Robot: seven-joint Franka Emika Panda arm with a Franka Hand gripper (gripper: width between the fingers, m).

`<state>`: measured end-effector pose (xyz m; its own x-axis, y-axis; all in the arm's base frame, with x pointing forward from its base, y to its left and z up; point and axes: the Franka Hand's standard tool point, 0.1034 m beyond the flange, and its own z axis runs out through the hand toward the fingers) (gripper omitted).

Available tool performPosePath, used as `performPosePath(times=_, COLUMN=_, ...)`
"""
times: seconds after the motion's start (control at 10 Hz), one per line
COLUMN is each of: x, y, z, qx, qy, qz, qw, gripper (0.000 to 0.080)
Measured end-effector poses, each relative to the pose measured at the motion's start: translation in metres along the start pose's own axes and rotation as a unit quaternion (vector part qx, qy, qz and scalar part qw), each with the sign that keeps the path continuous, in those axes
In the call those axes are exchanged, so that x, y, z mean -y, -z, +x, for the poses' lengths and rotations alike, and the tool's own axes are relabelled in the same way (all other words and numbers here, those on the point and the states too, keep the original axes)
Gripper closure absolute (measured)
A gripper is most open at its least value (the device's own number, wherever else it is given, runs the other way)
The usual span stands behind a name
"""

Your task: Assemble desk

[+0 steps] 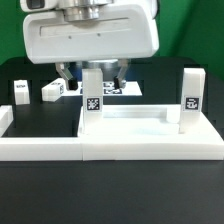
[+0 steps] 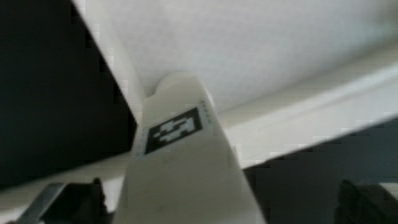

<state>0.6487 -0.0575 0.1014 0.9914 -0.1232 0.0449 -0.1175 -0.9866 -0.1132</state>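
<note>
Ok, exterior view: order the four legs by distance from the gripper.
1. Centre upright leg, inside the open gripper.
2. Inner lying leg, exterior view's left.
3. Outer lying leg, far left, and right upright leg, far right: too close to call.

The gripper (image 1: pixel 90 74) has a broad white boxy housing with rounded corners and a faint seam across its face. A grey metallic wrist flange (image 1: pixel 88 10) tops it. Its two slim fingers (image 1: pixel 65 72) are dark, near-black and blurred in the wrist view.
</note>
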Motion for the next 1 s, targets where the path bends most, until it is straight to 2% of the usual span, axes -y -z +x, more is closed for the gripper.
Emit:
performPosePath(times=0.1, x=0.0004, y=-0.0006, z=-0.0012, qx=0.012, qy=0.048, qz=0.003, qw=0.999, gripper=0.0151)
performPosePath(times=0.4, x=0.0, y=-0.0011, z=-0.0012, qx=0.011, qy=0.025, qz=0.002, qw=1.0, gripper=0.018)
performPosePath(times=0.5, x=0.0001, y=-0.0011, z=-0.0012, qx=0.011, qy=0.007, qz=0.002, qw=1.0, gripper=0.0357)
performPosePath(times=0.6, x=-0.0017, y=-0.001, z=-0.0012, qx=0.011, qy=-0.032, qz=0.0, qw=0.999, gripper=0.0357)
performPosePath(times=0.7, x=-0.0053, y=-0.0013, z=-0.0016, qx=0.011, qy=-0.067, qz=-0.002, qw=0.998, gripper=0.0495)
performPosePath(times=0.8, x=-0.0053, y=-0.0019, z=-0.0009, qx=0.009, qy=-0.103, qz=-0.003, qw=0.995, gripper=0.0499)
performPosePath(times=1.0, x=-0.0035, y=-0.0018, z=0.0018, qx=-0.001, qy=-0.287, qz=-0.008, qw=0.958, gripper=0.0499)
